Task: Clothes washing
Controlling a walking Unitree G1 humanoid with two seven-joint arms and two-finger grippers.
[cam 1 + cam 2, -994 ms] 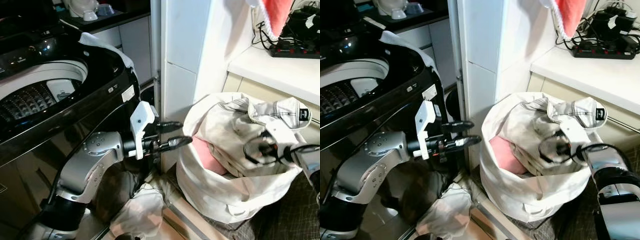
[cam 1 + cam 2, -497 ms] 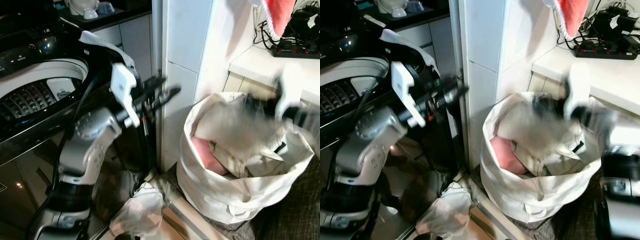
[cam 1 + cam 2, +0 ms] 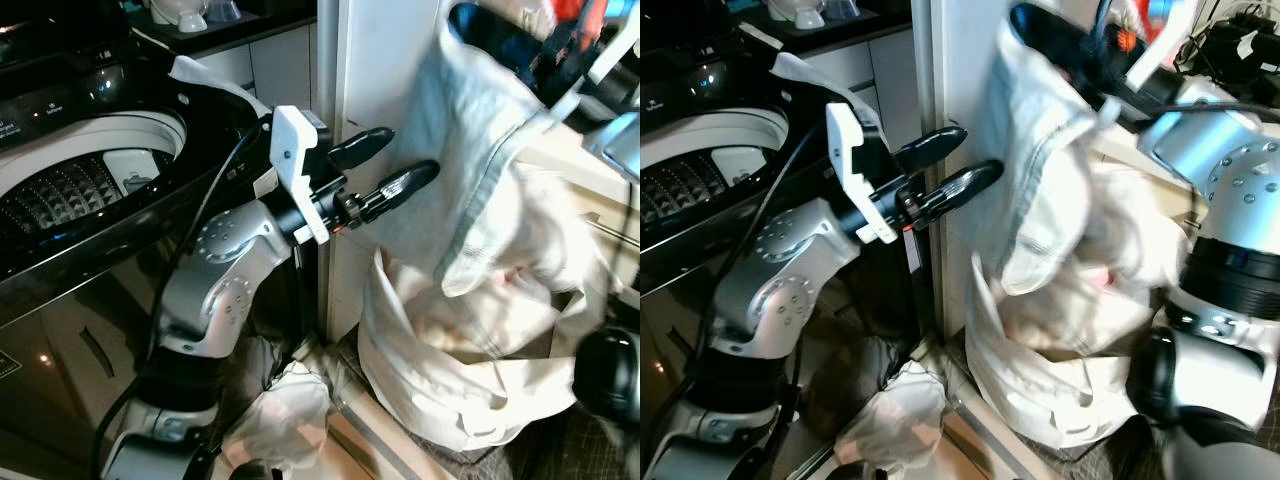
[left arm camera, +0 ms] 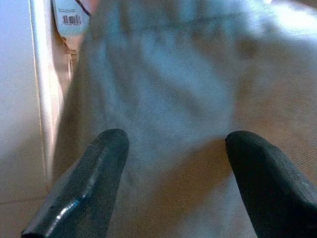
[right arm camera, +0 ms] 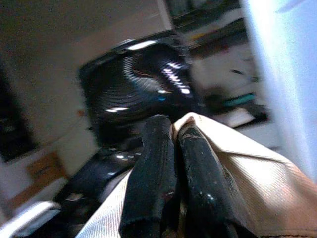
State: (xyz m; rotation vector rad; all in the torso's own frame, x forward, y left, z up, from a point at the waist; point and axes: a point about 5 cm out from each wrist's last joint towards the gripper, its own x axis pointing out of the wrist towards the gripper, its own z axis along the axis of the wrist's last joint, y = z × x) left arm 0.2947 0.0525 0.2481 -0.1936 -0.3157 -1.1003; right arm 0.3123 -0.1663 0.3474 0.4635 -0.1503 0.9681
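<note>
Right gripper (image 5: 171, 163): fingers pressing together on a fold of the garment (image 3: 490, 170), holding it aloft at 1 o'clock in the head view.
Left gripper (image 3: 385, 168): fingers standing apart, pointing toward 3 o'clock, tips just beside the hanging cloth; nothing lying between them.
Garment: pale, hanging from the right gripper down over the bag (image 3: 450, 390), motion-blurred.
Bag: white, sitting on the floor at 5 o'clock, against the wall (image 3: 380, 60).
Washer (image 3: 90, 190): black top-loader at 9 o'clock, drum showing.
Floor cloth (image 3: 285, 415): lying crumpled at 6 o'clock.
</note>
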